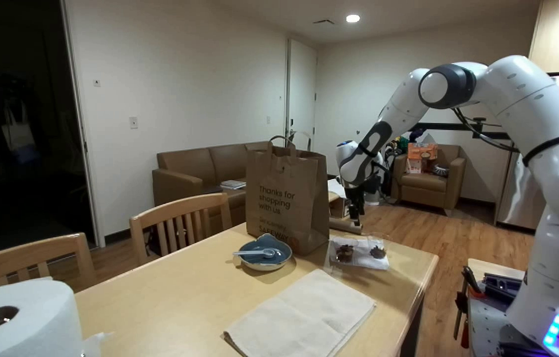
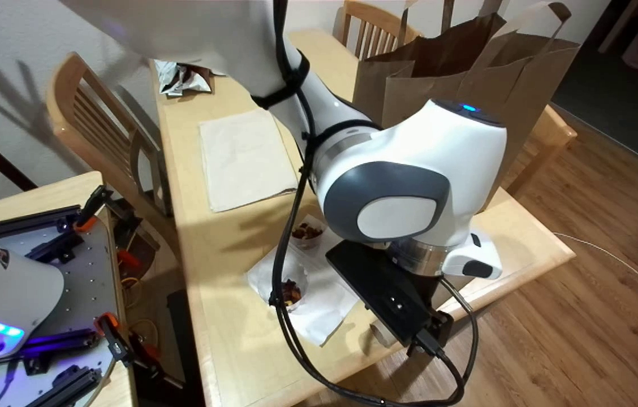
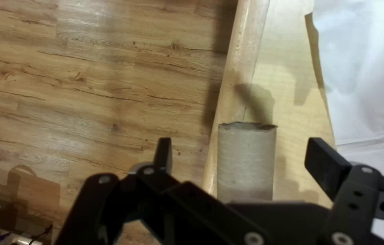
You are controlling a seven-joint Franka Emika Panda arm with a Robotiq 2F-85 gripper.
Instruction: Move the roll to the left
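The roll is a grey-brown cardboard tube (image 3: 246, 160) with a ragged end, lying along the table edge. It also shows in both exterior views, beside the paper bag (image 1: 345, 226) and partly under the wrist (image 2: 382, 333). My gripper (image 3: 239, 144) is open in the wrist view, with one finger on each side of the tube and a gap on both sides. In an exterior view the gripper (image 1: 356, 213) points down just above the tube. The tube's rear part is hidden behind the gripper body. A white paper roll (image 1: 22, 317) stands at the near corner of the table.
A tall brown paper bag (image 1: 284, 198) stands beside the tube. A blue bowl with a spoon (image 1: 265, 253), a folded cloth (image 1: 302, 317) and small cups on white paper (image 2: 324, 308) are on the table (image 2: 228, 356). The floor (image 3: 93, 85) drops off past the edge.
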